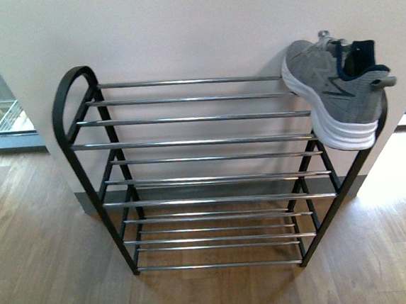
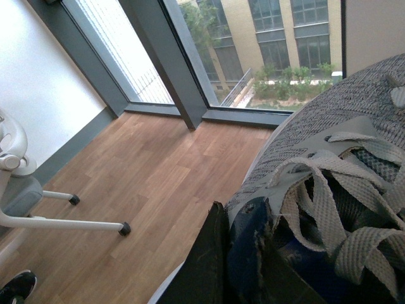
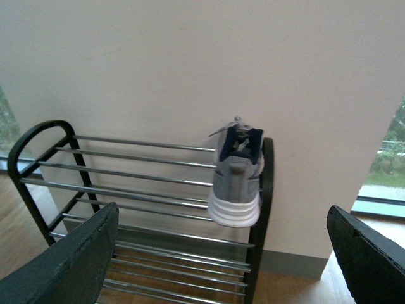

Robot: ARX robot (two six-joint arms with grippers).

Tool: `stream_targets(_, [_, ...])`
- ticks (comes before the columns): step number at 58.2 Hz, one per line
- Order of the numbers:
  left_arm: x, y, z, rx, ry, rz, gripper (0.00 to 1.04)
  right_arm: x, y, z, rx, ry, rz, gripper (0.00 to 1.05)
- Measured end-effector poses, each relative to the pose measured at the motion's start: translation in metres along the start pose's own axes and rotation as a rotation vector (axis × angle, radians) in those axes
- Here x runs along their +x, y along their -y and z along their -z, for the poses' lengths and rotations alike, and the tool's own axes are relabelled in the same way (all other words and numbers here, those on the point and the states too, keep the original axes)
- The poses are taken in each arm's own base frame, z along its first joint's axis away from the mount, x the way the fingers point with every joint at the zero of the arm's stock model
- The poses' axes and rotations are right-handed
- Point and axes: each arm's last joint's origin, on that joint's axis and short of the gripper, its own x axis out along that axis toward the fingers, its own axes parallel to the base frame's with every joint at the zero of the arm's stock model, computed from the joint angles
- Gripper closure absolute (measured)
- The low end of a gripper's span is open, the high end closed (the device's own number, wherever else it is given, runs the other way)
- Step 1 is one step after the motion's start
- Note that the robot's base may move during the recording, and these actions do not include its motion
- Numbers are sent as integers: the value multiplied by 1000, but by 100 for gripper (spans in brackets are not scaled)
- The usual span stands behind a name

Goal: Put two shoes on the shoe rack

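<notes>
The location is an indoor room arranged like a home entrance area, apparently inside a campus or office-type building. Indicators: a wood-plank floor point(image 1: 42, 265); a plain white wall point(image 1: 192, 25) finished with a grey skirting strip point(image 3: 291, 263); and tall glazing in dark grey frames point(image 2: 174, 69) reaching down to the floor. Through the glass, a multi-storey building point(image 2: 272, 31) with regular rows of windows faces a strip of shrubs point(image 2: 291, 88). The domestic element is a three-tier shoe rack point(image 1: 195, 140) standing against the wall, with one shoe point(image 1: 333, 91) at the right end of its top tier. A white castor-footed stand point(image 2: 63, 223) suggests a test room, not a lived-in home.
</notes>
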Motion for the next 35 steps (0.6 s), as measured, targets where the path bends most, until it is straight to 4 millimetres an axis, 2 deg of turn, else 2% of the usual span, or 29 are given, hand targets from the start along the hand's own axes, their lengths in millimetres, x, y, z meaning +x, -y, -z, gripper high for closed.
stream_targets(18, [0,0,0,0,1,8,103,0,0,0,0,-2,7,9])
stream_targets(22, [1,1,1,-23,-39,108,103,0,0,0,0,0,7,9])
stream_targets(24, [2,1,0,-62,-71,144,103,0,0,0,0,0,7,9])
stream_targets(29, [17,5,-5,-291,-201,264,103,0,0,0,0,0,6,9])
stream_targets(31, [26,8,-10,-409,-256,290,103,0,0,0,0,-1,5,9])
stream_targets(35, [40,18,-21,-521,-326,330,103,0,0,0,0,0,5,9])
